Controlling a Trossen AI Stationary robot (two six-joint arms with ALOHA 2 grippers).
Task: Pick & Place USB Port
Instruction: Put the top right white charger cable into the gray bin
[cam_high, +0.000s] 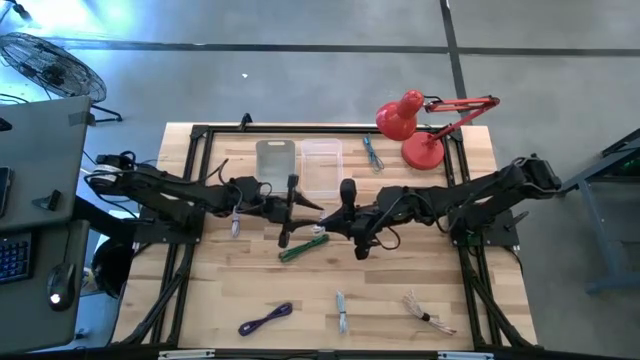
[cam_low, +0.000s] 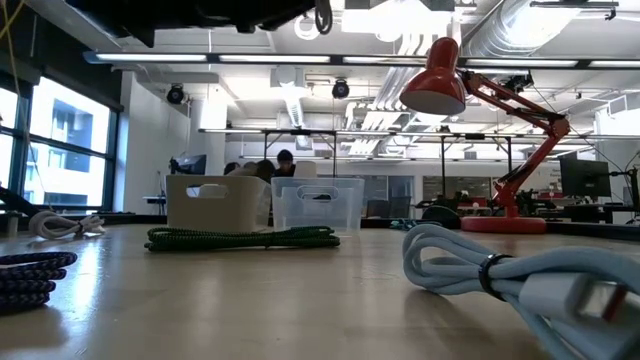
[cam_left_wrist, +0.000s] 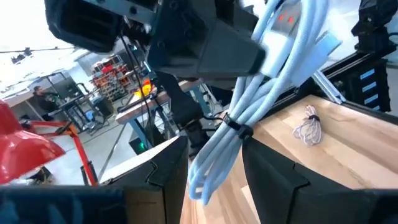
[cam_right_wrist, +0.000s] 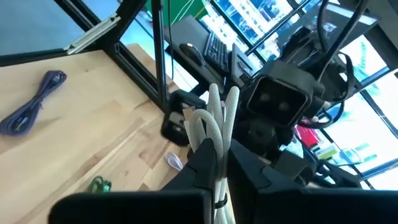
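Both arms meet in the middle of the surface (cam_high: 400, 300), up in the air. A pale cable (cam_left_wrist: 261, 99) sits between the left pincer (cam_left_wrist: 214, 168) fingers, and the right pincer (cam_right_wrist: 221, 165) seems to pinch it too. It looks like a hand-over; next, one pincer must let go, then carry it to the bins (cam_high: 320, 165).

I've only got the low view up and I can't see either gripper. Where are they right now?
Observer: Both are above the middle of the table, tip to tip: the left gripper comes in from one side and the right gripper from the other.
Operator: Is either one carrying anything?
Observer: Yes, the right gripper is shut on a pale bundled cable, held up off the wood.
Operator: And the left one?
Observer: It is at the lower part of that same cable. I can't tell whether it has a grip on it.
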